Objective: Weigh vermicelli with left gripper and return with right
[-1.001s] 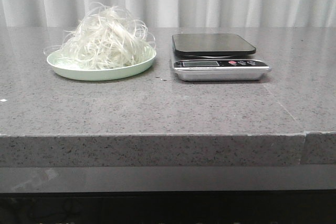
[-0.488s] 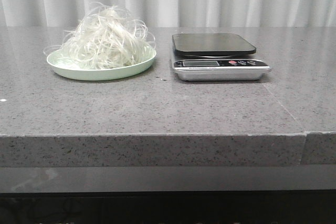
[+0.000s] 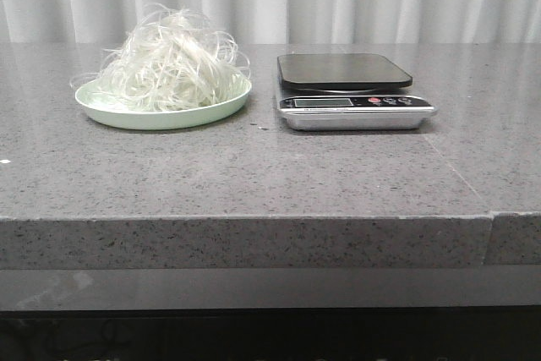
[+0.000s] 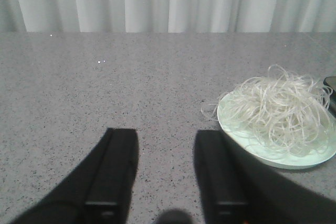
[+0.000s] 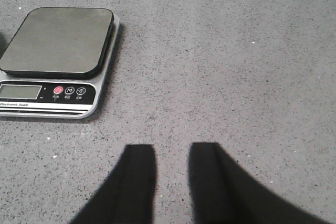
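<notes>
Left pincer (image 4: 164,174) parted, a clear gap between its two dark fingers (image 4: 113,174), nothing held, poised above bare grey bench (image 4: 105,93). Right pincer (image 5: 172,179) likewise parted and empty, over open bench beside the scale (image 5: 55,59). Neither arm visible from the front.

Vermicelli (image 3: 169,63) heaped as a loose, roundish mound on the pale green plate (image 3: 161,116), left of the scale (image 3: 351,90) and just apart from it. No obvious long axis to the heap; strands looping every way, a few trailing past the plate rim. Scale platform bare.

From the left wrist, vermicelli (image 4: 281,114) ahead and off to the scale side of the pincer, plate (image 4: 233,129) edge close by the nearer finger. Left arm plainly the nearer one; mound absent from the right wrist view. Likely next: swing toward the scale side and forward, then down onto the heap's crown. Weighing not yet begun.
</notes>
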`<move>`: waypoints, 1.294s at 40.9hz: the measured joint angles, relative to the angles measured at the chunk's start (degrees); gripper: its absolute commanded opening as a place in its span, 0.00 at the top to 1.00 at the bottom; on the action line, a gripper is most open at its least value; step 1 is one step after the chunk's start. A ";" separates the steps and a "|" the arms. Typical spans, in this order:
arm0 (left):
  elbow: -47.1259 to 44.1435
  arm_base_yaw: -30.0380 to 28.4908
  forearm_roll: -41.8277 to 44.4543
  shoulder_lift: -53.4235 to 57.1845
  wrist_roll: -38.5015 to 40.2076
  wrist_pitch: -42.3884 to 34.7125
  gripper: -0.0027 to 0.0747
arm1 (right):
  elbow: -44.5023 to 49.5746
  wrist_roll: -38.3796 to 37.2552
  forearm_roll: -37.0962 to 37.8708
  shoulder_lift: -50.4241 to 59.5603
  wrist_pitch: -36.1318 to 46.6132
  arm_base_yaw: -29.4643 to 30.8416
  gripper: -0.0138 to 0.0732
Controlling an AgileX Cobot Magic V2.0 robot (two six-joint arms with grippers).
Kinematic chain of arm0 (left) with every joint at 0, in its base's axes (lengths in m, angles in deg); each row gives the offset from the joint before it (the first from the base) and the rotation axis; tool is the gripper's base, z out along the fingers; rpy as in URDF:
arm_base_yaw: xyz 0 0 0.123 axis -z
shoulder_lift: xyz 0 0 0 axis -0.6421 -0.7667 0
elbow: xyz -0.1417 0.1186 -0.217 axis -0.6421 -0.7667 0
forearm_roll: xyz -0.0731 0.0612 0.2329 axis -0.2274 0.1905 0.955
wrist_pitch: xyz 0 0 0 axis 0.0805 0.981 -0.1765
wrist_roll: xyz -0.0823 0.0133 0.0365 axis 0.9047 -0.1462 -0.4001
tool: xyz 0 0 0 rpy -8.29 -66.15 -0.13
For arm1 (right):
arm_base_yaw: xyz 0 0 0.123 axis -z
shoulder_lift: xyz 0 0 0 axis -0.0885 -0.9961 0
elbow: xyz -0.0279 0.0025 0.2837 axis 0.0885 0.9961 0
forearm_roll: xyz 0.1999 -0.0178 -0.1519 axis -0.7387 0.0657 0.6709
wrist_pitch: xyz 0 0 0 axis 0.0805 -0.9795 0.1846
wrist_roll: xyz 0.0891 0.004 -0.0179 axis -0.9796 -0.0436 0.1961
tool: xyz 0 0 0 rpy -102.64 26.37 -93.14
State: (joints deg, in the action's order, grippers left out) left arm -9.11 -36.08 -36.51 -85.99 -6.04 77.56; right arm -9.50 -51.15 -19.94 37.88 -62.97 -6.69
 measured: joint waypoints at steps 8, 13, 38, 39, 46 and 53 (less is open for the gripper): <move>3.20 0.30 0.00 -5.44 0.00 0.72 0.28 | 0.00 0.00 0.00 0.00 0.34 0.00 0.24; 6.40 2.93 0.00 -10.73 -0.60 0.72 0.28 | 0.00 0.00 0.00 0.00 0.34 0.00 0.24; 25.26 21.90 0.00 -44.34 -1.72 -3.38 0.25 | 0.00 0.00 0.00 0.00 0.65 0.00 0.24; 26.03 21.91 0.00 -45.55 -1.72 -3.38 0.23 | 0.00 0.00 0.00 0.00 0.65 0.00 0.24; 31.77 22.15 0.00 -54.11 -1.80 -3.46 0.14 | 0.00 0.00 0.00 0.00 0.65 0.00 0.24; 36.07 22.17 0.35 -60.60 -1.80 -3.58 0.14 | 0.00 0.00 0.00 0.00 0.74 0.00 0.24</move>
State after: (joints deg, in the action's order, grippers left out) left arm 26.97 -13.91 -36.15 -146.59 -7.84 73.98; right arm -9.50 -51.15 -19.94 37.88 -62.23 -6.69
